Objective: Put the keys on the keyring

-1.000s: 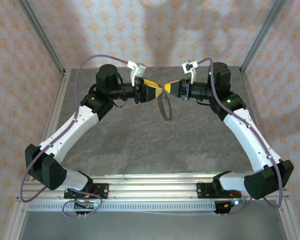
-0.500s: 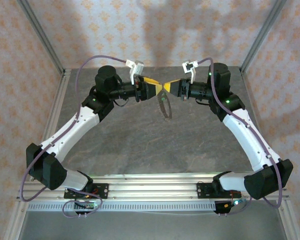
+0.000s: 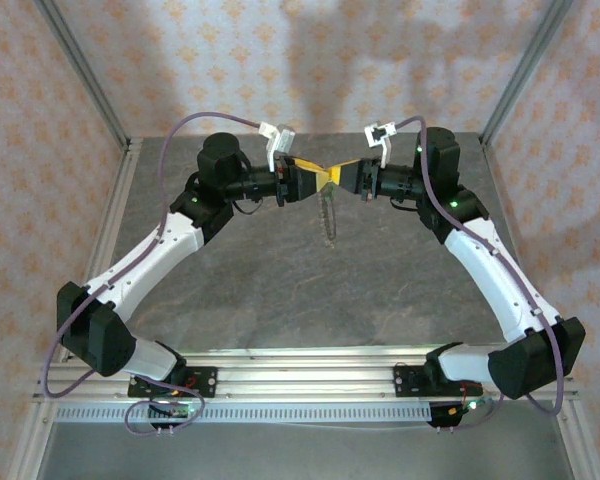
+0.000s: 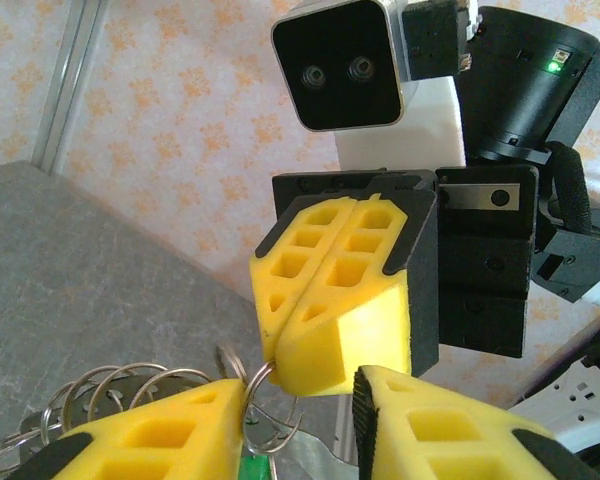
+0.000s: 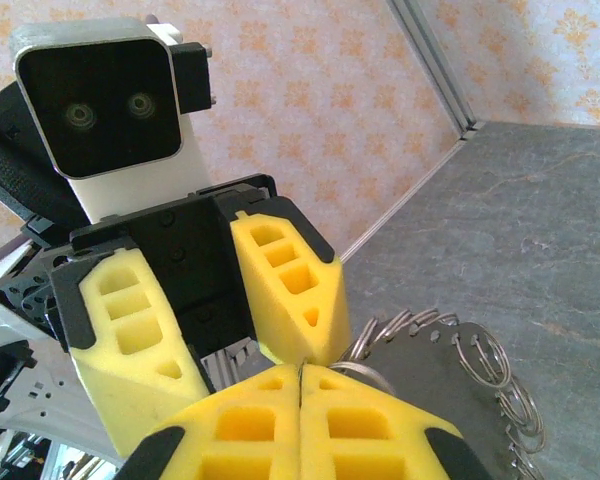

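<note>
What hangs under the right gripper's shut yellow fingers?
The keyring hangs there above the table, with small wire loops along its rim. The right gripper, shut, covers the part it pinches.

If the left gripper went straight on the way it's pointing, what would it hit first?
The right gripper: its shut yellow fingers sit directly ahead, between the open fingers of the left gripper, seemingly very close. The keyring hangs below that line.

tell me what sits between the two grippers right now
In the top view the left gripper and right gripper meet almost tip to tip, with no open stretch. The keyring hangs just below that meeting point.
</note>
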Robot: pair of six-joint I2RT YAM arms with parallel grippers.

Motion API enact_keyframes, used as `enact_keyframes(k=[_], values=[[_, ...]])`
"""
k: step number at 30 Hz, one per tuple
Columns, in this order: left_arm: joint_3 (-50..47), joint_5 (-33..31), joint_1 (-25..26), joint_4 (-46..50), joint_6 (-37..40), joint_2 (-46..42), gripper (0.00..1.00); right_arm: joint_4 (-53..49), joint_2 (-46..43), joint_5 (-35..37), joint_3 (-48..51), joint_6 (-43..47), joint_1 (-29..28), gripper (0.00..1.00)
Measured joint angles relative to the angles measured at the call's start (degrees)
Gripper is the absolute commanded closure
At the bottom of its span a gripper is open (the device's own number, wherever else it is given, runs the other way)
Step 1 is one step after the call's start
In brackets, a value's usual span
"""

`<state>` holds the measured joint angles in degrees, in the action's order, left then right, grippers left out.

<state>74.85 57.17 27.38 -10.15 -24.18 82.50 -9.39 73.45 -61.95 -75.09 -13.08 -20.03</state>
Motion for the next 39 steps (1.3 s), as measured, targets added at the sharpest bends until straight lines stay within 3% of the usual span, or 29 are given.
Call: enact_keyframes(k=[5, 15, 19, 22, 30, 31, 34, 36, 39], values=[[0.0, -0.11, 0.0, -0.02, -0.26, 0.0, 0.85, 0.31, 0.0, 0.0, 0.02, -0.02, 0.0, 1.0], [0.0, -0.22, 0.02, 0.0, -0.24, 0.0, 0.79, 0.94, 0.0, 0.02, 0.22, -0.5, 0.0, 1.0], [0.17, -0.85, 0.37, 0.5, 0.46, 0.15, 0.85, 1.68, 0.0, 0.0, 0.59, -1.36, 0.0, 1.0], [0.76, -2.03, 0.68, 1.86, 1.68, 0.28, 0.99, 1.86, 0.0, 0.02, 0.66, -1.77, 0.22, 1.0], [1.36, -4.9, 1.16, 2.78, 2.82, 0.37, 1.0, 2.82, 0.0, 1.36, 0.85, -3.48, 0.33, 1.0], [1.29, -5.38, 1.2, 2.54, 2.8, 0.37, 1.0, 2.99, 0.0, 1.75, 0.85, -3.74, 0.33, 0.98], [0.22, -7.06, 1.68, 0.48, 2.64, 0.35, 1.0, 2.99, 0.0, 3.08, 0.85, -4.59, 0.33, 0.72], [-0.72, -8.31, 1.92, -1.09, 2.6, 0.13, 1.0, 2.12, 0.0, 5.14, 0.85, -4.81, 0.42, 0.64], [-1.81, -9.6, 2.05, -2.21, 2.58, -0.42, 1.0, 1.73, -0.63, 8.15, 0.85, -5.05, 1.05, 0.6]])
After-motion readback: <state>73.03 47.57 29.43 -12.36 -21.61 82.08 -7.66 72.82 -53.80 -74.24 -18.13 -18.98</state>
